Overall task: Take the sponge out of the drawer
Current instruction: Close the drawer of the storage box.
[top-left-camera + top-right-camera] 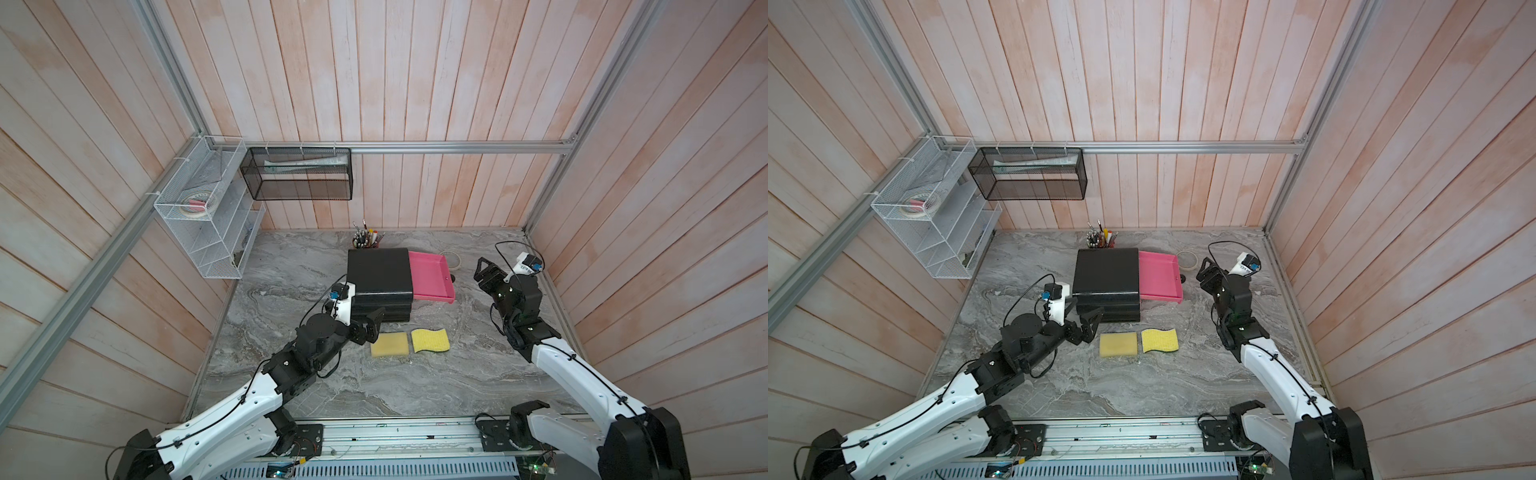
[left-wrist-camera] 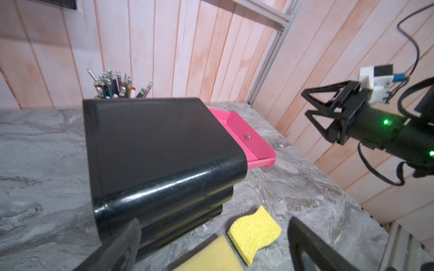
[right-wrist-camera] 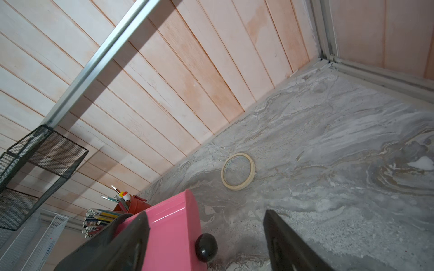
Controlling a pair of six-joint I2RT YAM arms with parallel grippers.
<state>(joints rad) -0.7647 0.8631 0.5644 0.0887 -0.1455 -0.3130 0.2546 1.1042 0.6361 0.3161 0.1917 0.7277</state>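
The left gripper [image 1: 372,326] is held well above the table [image 1: 415,386] with its jaws spread wide and nothing between them. It stands just left of the flat sponge [image 1: 388,344]. A wavy sponge [image 1: 430,340] lies just right of that one. Both rest on the table, on the near side of the black cabinet [image 1: 380,274], so the task is judged complete or nearly so. Which sponge was meant cannot be told.

The right gripper [image 3: 205,214] is also spread wide and grips nothing. The black knob [image 3: 206,247] lies beyond its fingers, untouched. The pink drawer [image 1: 428,272] is drawn out to the right of the cabinet and is seen empty. It is judged that the right arm is lining up to grip the knob.
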